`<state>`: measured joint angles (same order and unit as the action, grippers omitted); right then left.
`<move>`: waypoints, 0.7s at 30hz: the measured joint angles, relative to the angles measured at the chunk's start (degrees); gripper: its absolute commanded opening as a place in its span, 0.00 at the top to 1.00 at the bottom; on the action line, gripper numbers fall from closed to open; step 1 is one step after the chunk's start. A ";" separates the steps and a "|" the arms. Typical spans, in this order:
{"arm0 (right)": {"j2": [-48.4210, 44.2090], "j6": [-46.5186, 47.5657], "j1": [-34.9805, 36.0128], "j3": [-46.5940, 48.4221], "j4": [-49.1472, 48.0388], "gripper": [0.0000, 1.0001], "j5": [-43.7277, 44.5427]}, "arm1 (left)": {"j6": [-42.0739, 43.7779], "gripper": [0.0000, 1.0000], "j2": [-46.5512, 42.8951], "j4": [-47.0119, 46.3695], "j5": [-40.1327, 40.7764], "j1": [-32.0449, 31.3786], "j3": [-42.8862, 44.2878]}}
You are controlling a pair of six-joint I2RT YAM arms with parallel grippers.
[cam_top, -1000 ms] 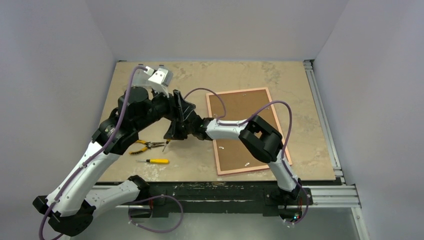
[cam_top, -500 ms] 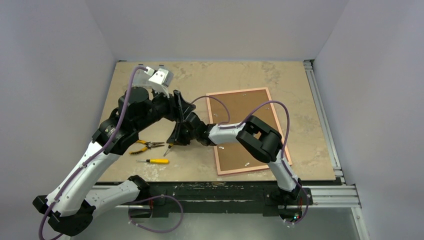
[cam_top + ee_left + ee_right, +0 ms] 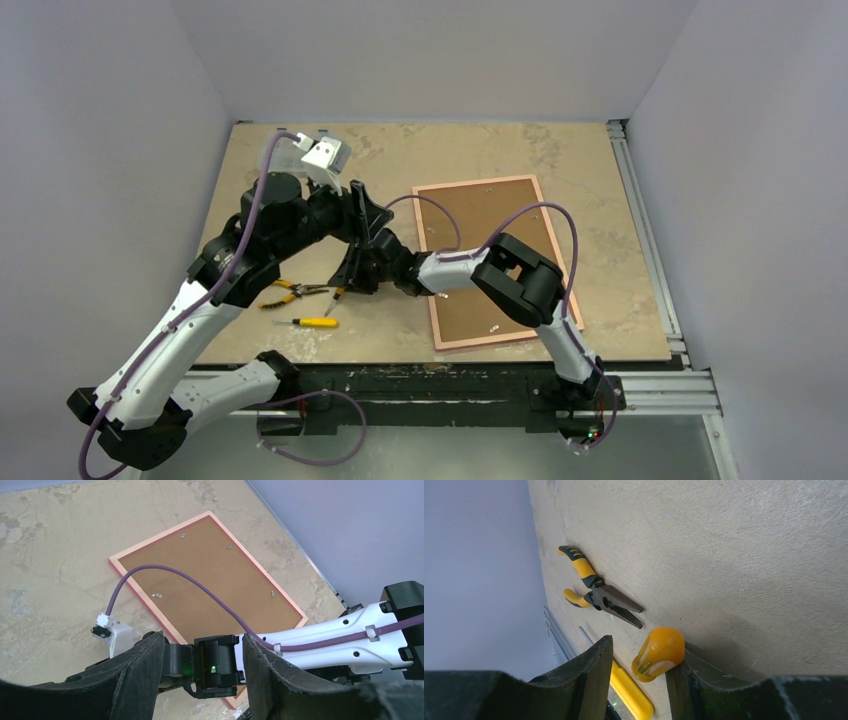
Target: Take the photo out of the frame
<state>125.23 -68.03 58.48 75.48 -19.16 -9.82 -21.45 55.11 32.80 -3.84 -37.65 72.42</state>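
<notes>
The pink frame [image 3: 500, 340] lies face down at the table's right of centre, with the photo's brown board back [image 3: 490, 215] filling it. The printed side is hidden. Both show in the left wrist view: the frame [image 3: 160, 535] and the board [image 3: 210, 580]. My left gripper [image 3: 365, 215] is open and empty, held above the right arm's wrist [image 3: 202, 637], left of the frame. My right gripper [image 3: 348, 278] is open and low over the table, left of the frame [image 3: 639, 650]. A small orange-handled screwdriver [image 3: 659, 652] rests against one of its fingers.
Yellow-handled pliers [image 3: 290, 292] and a yellow screwdriver [image 3: 310, 322] lie on the table left of the right gripper; they also show in the right wrist view, the pliers [image 3: 599, 595] and the screwdriver [image 3: 631, 692]. Grey walls enclose the table. A metal rail [image 3: 650, 250] runs along its right edge.
My right gripper has moved slightly down. The left arm and the frame have hardly moved.
</notes>
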 measured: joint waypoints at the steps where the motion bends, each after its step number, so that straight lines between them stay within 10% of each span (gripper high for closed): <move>1: -0.04 -0.02 0.04 -0.04 -0.04 0.58 0.13 | 0.00 0.44 0.07 0.00 -0.04 0.00 0.00; 21: -13.77 8.02 1.09 -8.09 7.30 0.39 4.94 | -0.02 0.43 0.17 0.00 -0.07 0.00 0.00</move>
<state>111.46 -60.01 59.57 67.40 -11.86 -4.89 -21.47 55.29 32.80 -3.90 -37.65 72.42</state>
